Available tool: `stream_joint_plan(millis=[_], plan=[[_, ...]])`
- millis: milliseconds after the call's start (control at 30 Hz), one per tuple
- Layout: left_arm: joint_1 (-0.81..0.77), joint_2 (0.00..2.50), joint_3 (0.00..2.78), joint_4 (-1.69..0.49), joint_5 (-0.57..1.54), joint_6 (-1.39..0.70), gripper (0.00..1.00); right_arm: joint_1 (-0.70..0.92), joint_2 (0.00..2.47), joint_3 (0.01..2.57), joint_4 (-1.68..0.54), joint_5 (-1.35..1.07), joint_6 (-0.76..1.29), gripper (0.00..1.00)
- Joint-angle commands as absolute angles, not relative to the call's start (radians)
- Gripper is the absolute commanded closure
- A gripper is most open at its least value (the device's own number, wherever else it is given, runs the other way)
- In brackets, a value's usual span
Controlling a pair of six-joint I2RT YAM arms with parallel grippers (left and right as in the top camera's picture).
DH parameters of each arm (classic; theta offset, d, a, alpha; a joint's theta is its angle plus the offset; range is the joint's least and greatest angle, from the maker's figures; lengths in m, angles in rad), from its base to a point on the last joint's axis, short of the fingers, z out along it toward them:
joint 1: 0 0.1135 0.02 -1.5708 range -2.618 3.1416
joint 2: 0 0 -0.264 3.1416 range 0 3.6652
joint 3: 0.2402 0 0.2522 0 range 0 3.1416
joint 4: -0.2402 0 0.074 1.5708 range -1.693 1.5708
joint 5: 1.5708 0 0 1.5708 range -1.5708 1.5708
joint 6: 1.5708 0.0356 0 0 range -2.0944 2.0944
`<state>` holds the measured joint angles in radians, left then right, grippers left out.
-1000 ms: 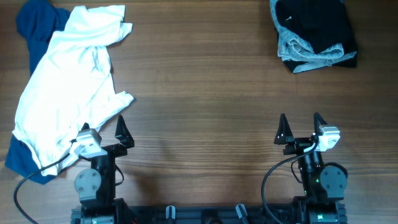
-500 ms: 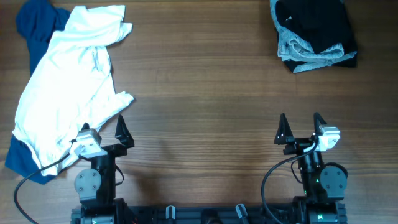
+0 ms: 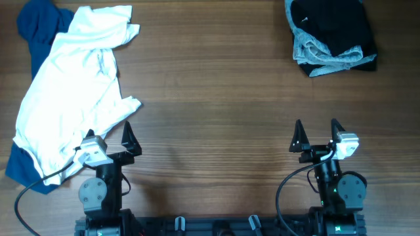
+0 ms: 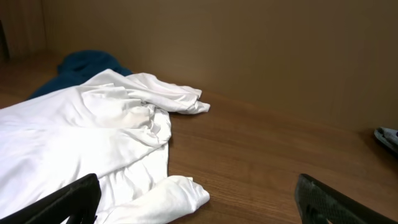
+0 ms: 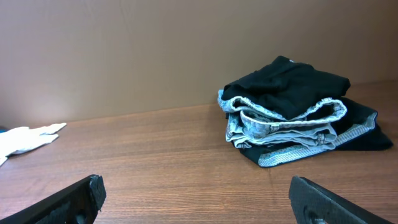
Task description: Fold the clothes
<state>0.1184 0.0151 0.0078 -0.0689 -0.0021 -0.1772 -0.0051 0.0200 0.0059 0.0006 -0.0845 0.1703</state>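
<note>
Clothes: the white T-shirt [image 3: 69,98] lay crumpled on the left side of the table [image 3: 216,98], draped over a blue shirt [image 3: 36,26] — neither folded.
Left gripper [image 3: 109,131]: fingers spread, empty, just beside the T-shirt's near edge.
Right gripper [image 3: 317,124]: fingers spread, empty, well apart from any cloth.
Change: none over the last second — both arms idle.
Meaning: folding seemed not yet begun; a folded black garment [image 3: 331,33] sat far right.
</note>
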Motion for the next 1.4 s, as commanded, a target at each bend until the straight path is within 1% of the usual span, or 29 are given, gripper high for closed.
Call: stream_joint_plan(millis=[0, 733, 1033, 1100, 1200, 1300, 1367], plan=[[0.113, 0.016, 0.006, -0.076, 0.014, -0.165, 0.0, 0.001, 0.016, 0.005, 0.003, -0.073, 0.157, 0.0], [0.113, 0.016, 0.006, -0.075, 0.014, -0.165, 0.0, 0.001, 0.018, 0.005, 0.004, -0.073, 0.159, 0.0], [0.113, 0.016, 0.006, -0.072, 0.018, -0.173, 0.0, 0.001, 0.018, 0.005, 0.09, -0.048, 0.158, 0.0], [0.113, 0.016, 0.007, -0.039, 0.018, -0.173, 0.0, 0.001, 0.018, 0.006, 0.136, -0.047, 0.157, 0.0], [0.114, 0.016, 0.047, -0.036, 0.016, -0.173, 0.0, 0.001, 0.018, 0.01, 0.173, -0.052, 0.157, 0.0], [0.114, 0.049, 0.131, -0.118, -0.002, -0.172, 0.0, 0.001, 0.052, 0.046, 0.177, -0.056, 0.156, 0.0], [0.114, 0.123, 0.219, -0.168, -0.006, -0.172, 0.0, 0.001, 0.121, 0.083, 0.202, -0.084, 0.135, 0.0]])
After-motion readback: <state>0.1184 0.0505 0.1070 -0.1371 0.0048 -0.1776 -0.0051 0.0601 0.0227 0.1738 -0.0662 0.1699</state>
